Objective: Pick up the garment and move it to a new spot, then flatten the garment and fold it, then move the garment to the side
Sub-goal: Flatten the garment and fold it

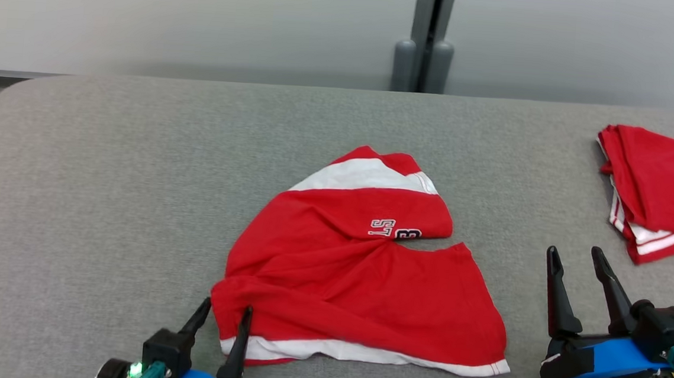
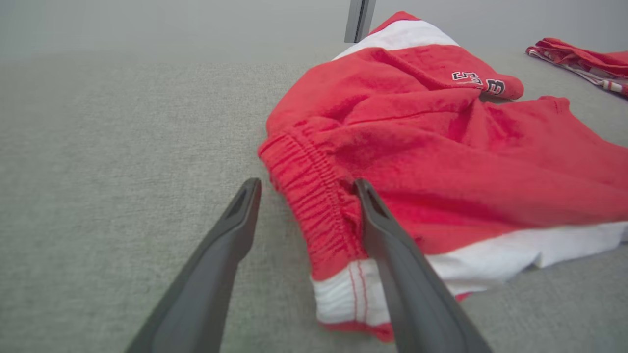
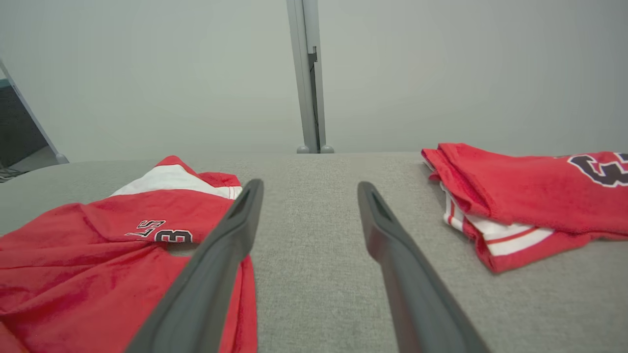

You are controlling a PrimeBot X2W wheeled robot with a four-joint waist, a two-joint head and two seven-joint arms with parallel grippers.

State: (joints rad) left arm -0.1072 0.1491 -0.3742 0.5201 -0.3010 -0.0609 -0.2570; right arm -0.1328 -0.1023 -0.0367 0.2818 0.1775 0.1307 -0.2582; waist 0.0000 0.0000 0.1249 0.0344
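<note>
**mx_lurker:** Head view first: where are the red shorts [image 1: 355,273] sitting?

**foldbot_fan:** Pretty much in the middle of the grey counter [image 1: 105,196]. They're rumpled, with one leg flopped over showing white-edged dark lettering [image 1: 395,228] and a white band along the near edge. The left gripper [image 1: 225,313] is at their near-left corner, fingers spread, one on each side of that corner. The right gripper [image 1: 574,254] is off to the right over bare counter, fingers wide apart, nothing in them. A folded red garment [image 1: 664,182] lies at the far right edge, well apart from the shorts.

**mx_lurker:** And the left wrist view?

**foldbot_fan:** The gathered elastic waistband [image 2: 314,196] runs between the two fingers. They stand wide and aren't pinching it. The one on the right lies over the white trim, can't tell if it's actually touching. The other is over bare counter just beside the cloth.

**mx_lurker:** Right wrist?

**foldbot_fan:** Fingers open and empty, pointing across bare counter toward a grey post [image 3: 309,73] at the back. Shorts are to their left, folded garment to their right.
</note>
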